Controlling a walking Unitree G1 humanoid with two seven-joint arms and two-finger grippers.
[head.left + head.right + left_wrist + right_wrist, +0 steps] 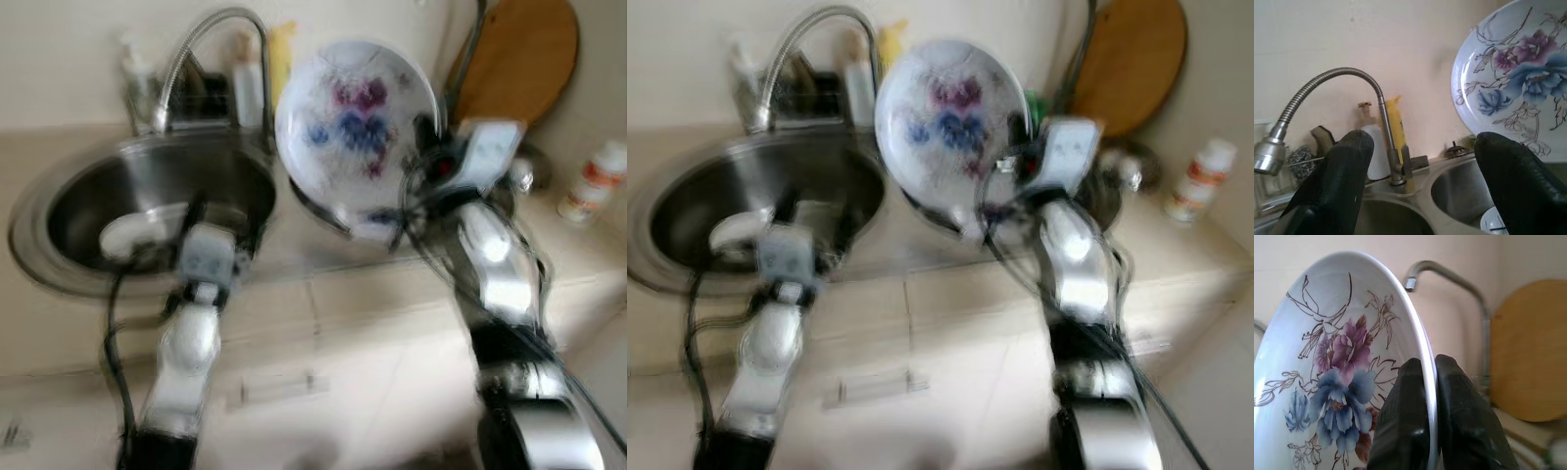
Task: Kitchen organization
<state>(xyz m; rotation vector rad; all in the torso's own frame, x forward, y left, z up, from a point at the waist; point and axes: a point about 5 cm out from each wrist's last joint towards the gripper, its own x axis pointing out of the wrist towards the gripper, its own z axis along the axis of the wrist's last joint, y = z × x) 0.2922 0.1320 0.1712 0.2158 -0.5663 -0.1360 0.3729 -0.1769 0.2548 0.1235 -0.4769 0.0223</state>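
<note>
While right gripper (1422,382) jaws clamp the plate (355,122) rim upright at frame centre beside the sink (69,274), left gripper (1420,161) jaws gape; next likely needs a resting spot.

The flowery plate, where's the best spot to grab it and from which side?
By its thin rim. The flowery plate stands nearly on edge above the counter beside the sink, so its rim is the only part narrow enough to pinch. The right end effector does just that: one finger on the painted face, one behind. Coming from the lower edge probably keeps it steadiest.
</note>
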